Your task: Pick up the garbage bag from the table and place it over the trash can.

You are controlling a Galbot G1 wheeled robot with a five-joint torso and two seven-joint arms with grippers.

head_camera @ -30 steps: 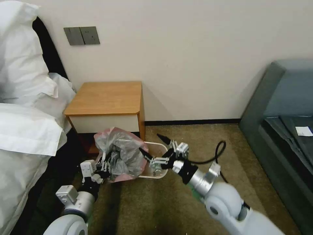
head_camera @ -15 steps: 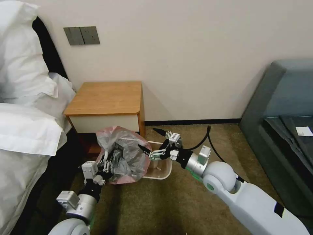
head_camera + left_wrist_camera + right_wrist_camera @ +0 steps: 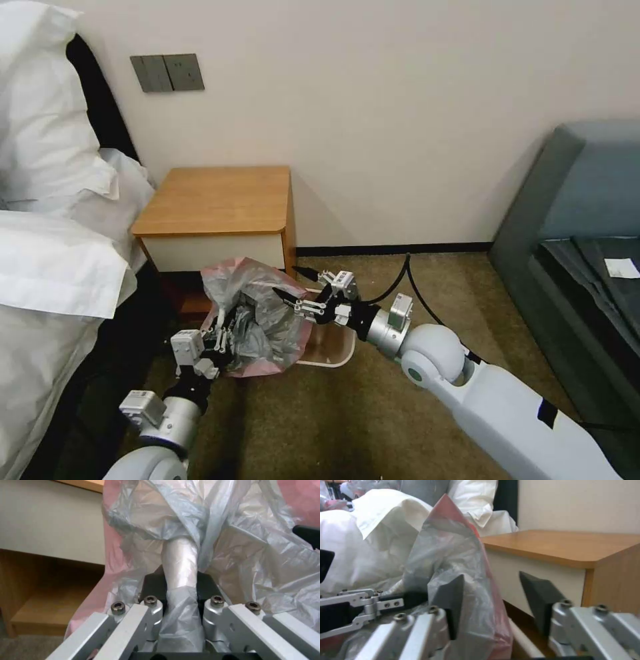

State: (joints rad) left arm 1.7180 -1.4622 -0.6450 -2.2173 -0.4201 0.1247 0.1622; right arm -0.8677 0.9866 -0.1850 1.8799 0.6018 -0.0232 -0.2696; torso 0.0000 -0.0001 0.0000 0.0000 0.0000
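Observation:
The garbage bag (image 3: pixel 257 313), crinkled grey plastic with a pink rim band, hangs bunched over the left part of the trash can (image 3: pixel 337 361) on the carpet in front of the table (image 3: pixel 213 200). My left gripper (image 3: pixel 223 337) is shut on a fold of the garbage bag (image 3: pixel 233 542); in the left wrist view that gripper (image 3: pixel 180 580) pinches a twisted strand. My right gripper (image 3: pixel 285 281) stands open at the bag's right edge. In the right wrist view its gripper (image 3: pixel 493 592) has the edge of the garbage bag (image 3: pixel 453 555) running between its two fingers.
A bed with white pillows (image 3: pixel 47 200) lies on the left, close to the left arm. A grey sofa (image 3: pixel 580 233) stands on the right. The wall is right behind the table. Open carpet (image 3: pixel 320 427) lies in front of the trash can.
My right arm has reached left and forward, bringing its open fingers from over the trash can to the bag's right edge. The left gripper holds the bag nearly still.

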